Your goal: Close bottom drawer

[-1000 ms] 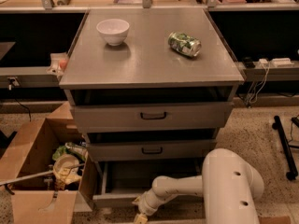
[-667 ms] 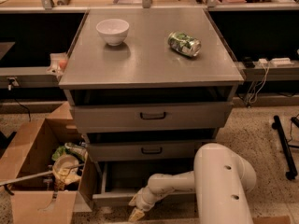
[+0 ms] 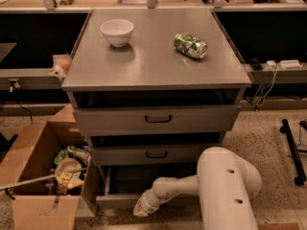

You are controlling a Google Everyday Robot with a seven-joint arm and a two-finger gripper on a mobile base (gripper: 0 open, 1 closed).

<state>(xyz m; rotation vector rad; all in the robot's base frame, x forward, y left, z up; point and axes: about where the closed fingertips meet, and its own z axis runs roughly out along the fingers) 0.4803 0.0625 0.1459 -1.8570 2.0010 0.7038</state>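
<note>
The bottom drawer [image 3: 120, 200] is the lowest of three grey cabinet drawers and stands pulled out, its dark tray showing behind a thin low front panel. My white arm reaches left from the lower right. My gripper [image 3: 140, 208] is at the front panel, near its middle, low against the floor. Above it are the mid drawer [image 3: 156, 154] with a small black handle and the upper drawer [image 3: 158, 119] with a wider handle.
A white bowl [image 3: 117, 31] and a green can [image 3: 190, 45] lying on its side rest on the cabinet top [image 3: 153, 61]. An open cardboard box [image 3: 43, 176] of clutter stands at the left, touching the cabinet. Black legs [image 3: 292, 147] stand at the right.
My arm and gripper have shifted slightly left along the bottom drawer's front. The drawer looks about as far out as before.
</note>
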